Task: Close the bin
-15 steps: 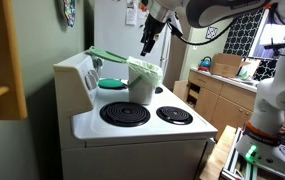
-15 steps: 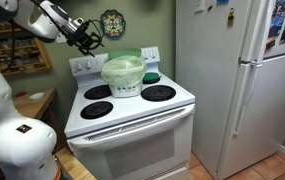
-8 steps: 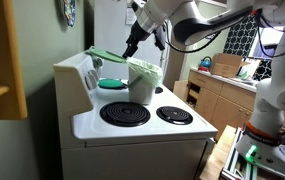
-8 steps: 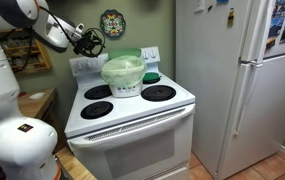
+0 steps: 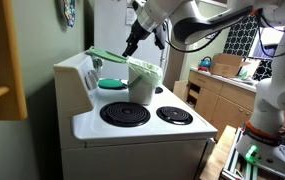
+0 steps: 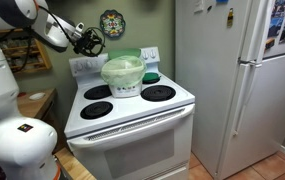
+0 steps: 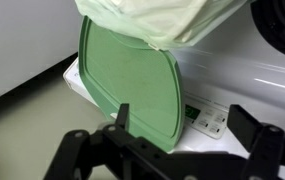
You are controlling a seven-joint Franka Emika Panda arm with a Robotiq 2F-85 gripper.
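The bin (image 5: 145, 82) is a whitish translucent box with a pale bag liner, standing on the stove top between the burners; it also shows in the other exterior view (image 6: 123, 76). Its thin light-green lid (image 5: 106, 55) stands open toward the stove's back panel. In the wrist view the lid (image 7: 130, 78) fills the middle, with the liner (image 7: 172, 20) above it. My gripper (image 5: 131, 46) hangs above and to the left of the bin in both exterior views (image 6: 90, 41). Its fingers (image 7: 187, 125) are open, with the lid still beyond them, and hold nothing.
A flat round teal dish (image 5: 112, 84) lies on the back burner beside the bin. The stove's control panel (image 7: 207, 112) is close behind the lid. A fridge (image 6: 237, 80) stands beside the stove, and a wall plate (image 6: 113, 23) hangs above it.
Over the last second my gripper has moved toward the back of the stove, closer to the open lid. It is still moving.
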